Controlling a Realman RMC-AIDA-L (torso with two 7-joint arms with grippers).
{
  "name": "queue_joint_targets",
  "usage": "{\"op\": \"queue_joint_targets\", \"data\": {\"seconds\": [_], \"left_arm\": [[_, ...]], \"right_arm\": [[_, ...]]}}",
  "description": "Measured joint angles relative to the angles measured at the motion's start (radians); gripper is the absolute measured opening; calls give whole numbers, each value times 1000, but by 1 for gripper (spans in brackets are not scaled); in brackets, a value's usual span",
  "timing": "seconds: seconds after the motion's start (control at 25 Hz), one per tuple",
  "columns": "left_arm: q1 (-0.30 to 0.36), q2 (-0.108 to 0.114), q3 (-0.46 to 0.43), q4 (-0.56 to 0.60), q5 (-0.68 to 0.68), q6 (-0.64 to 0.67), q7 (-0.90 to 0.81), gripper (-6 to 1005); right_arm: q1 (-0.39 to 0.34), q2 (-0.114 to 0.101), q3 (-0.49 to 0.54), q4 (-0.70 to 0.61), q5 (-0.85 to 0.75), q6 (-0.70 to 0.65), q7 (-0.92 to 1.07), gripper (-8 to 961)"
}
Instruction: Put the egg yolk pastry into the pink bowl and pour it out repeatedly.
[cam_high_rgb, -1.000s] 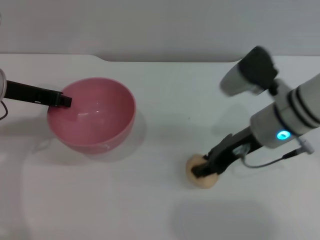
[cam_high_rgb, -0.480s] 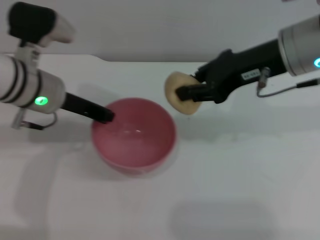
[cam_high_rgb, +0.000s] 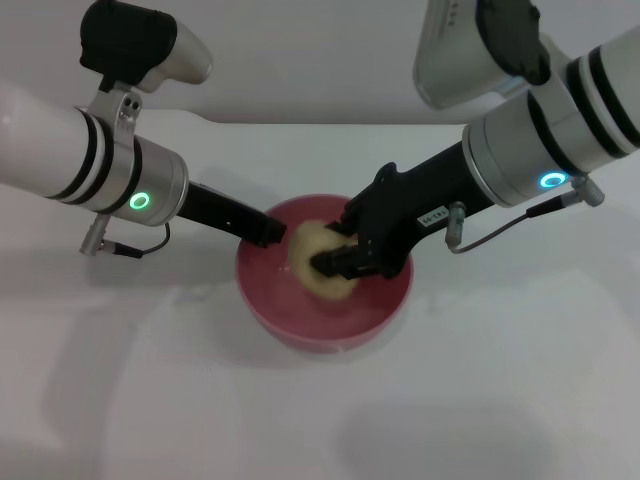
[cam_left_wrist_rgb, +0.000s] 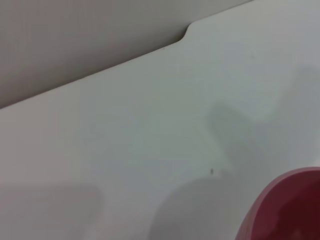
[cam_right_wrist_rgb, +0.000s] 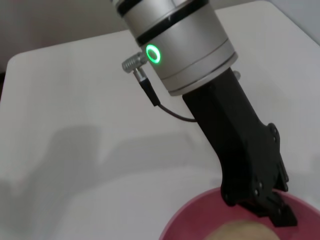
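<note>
Gripping the egg yolk pastry (cam_high_rgb: 318, 262), the right gripper (cam_high_rgb: 335, 262) is over the pink bowl (cam_high_rgb: 385, 308). The left gripper (cam_high_rgb: 270, 232) pinches the bowl's rim above the white bench (cam_high_rgb: 520, 380).

The head view looks forward and down from above the white bench (cam_high_rgb: 500, 400), taking in both arms and the pink bowl (cam_high_rgb: 385, 305) at mid-scene. The left wrist view sits low and close over the bench (cam_left_wrist_rgb: 125, 150), facing its far edge and the wall beyond, and catches only a sliver of the pink bowl (cam_left_wrist_rgb: 290, 210). The right wrist view looks across the bowl's rim (cam_right_wrist_rgb: 185, 220) toward the left claw (cam_right_wrist_rgb: 277, 212), very near. All three views share the bowl.
</note>
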Motion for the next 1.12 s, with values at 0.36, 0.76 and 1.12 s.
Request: {"op": "queue_joint_targets", "data": {"seconds": [0.36, 0.76, 1.12], "left_arm": [[9, 3, -8, 0, -5, -26, 0, 26], [207, 2, 35, 117, -227, -317, 164, 27], [422, 4, 372, 204, -496, -890, 626, 30]], "right_arm": [[-40, 0, 45, -60, -5, 12, 27, 411], [-180, -1, 390, -48, -6, 66, 91, 567], [-306, -4, 631, 52, -1, 68, 42, 568]]}}
